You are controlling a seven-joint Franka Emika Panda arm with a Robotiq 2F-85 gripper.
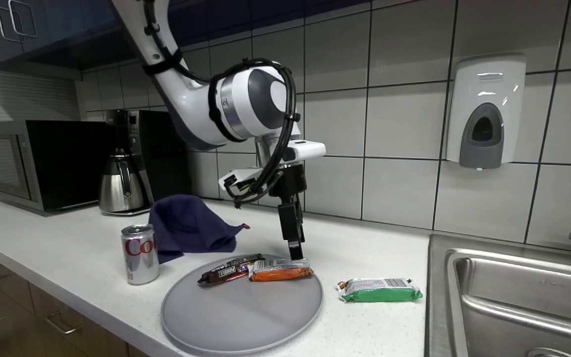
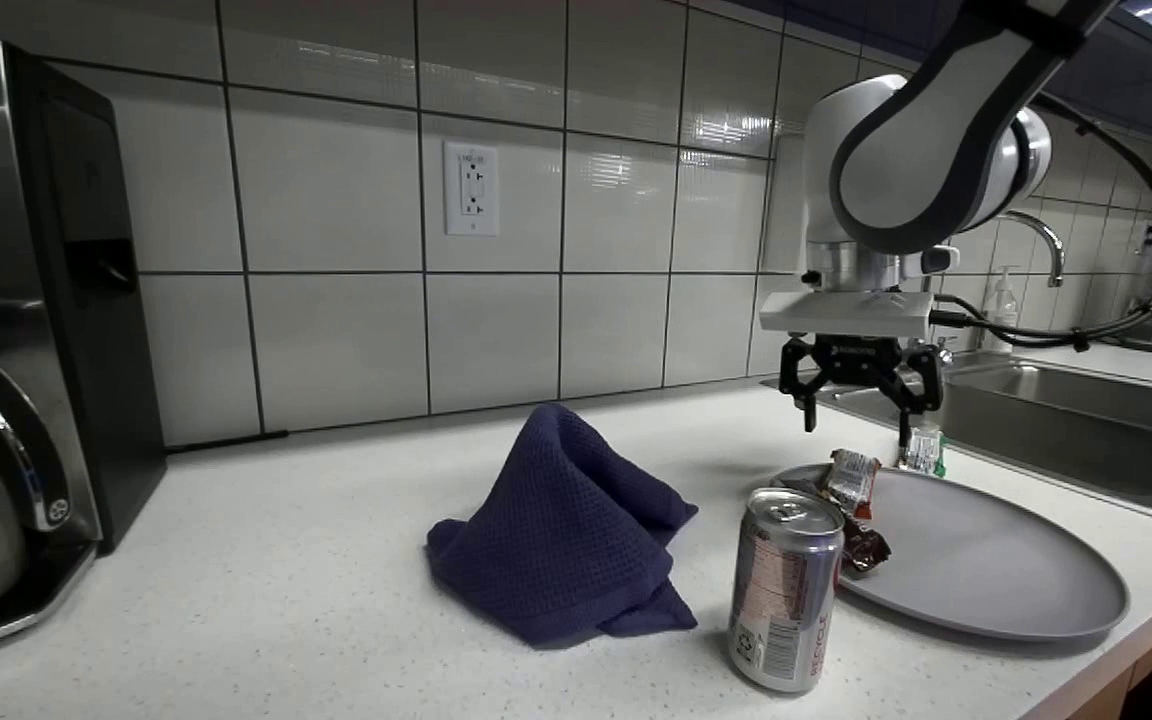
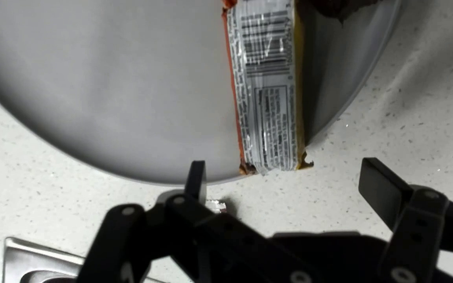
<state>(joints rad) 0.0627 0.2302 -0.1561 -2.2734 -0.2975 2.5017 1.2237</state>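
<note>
My gripper [image 3: 285, 177] is open and empty, pointing down; it also shows in both exterior views [image 1: 295, 250] [image 2: 857, 430]. It is nearest to the orange packet [image 1: 280, 270] with a silver barcode side up. In the wrist view that packet [image 3: 267, 86] lies ahead of the gap between the fingers, its near end overhanging the plate's rim. A dark brown packet [image 1: 228, 270] lies beside it on the round grey plate [image 1: 236, 317]. A green and silver packet [image 1: 379, 291] lies on the counter beside the plate. In the wrist view, a silver wrapper tip [image 3: 215, 205] shows, mostly hidden by the left finger.
A silver soda can [image 1: 140, 255] stands upright by the plate. A crumpled dark blue cloth [image 2: 566, 540] lies behind it. A steel sink [image 1: 523, 302] borders the counter. A coffee maker [image 1: 159, 153], microwave [image 1: 62, 163] and wall dispenser [image 1: 486, 109] are around; a tiled wall stands behind.
</note>
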